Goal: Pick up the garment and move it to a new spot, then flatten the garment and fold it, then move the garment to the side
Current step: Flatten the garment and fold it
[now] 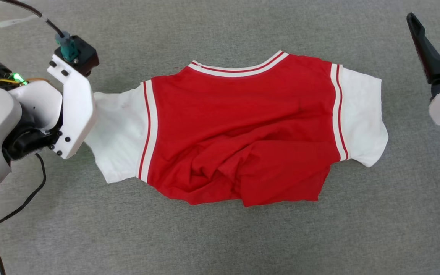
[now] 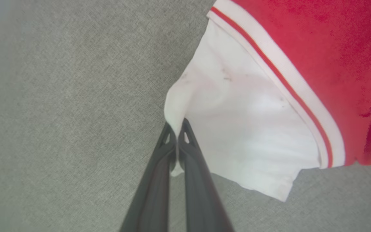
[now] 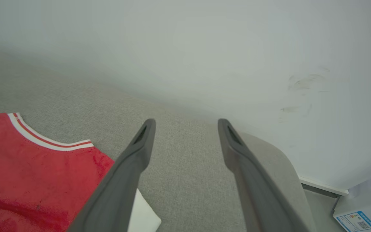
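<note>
Red garment point(image 1: 243, 126) lies spread on a grey fabric surface point(image 1: 220, 236), near hem bunched in folds, collar on the far side. The left tool point(image 2: 176, 129) is pinched closed on the white sleeve point(image 2: 237, 129) edge. Farther off, the right tool point(image 3: 187, 124) hovers with fingers apart, holding nothing. Flattening probably calls for a low, gentle outward pull, keeping the thin pinch from slipping.

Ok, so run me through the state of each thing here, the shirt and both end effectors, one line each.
garment: spread on the grey surface, plain red side up, lower part bunched and creased, not yet folded.
white sleeve: edge pinched by the left arm's fingers.
left end effector: shut on the sleeve edge.
right end effector: open, holding nothing, off the garment.
</note>
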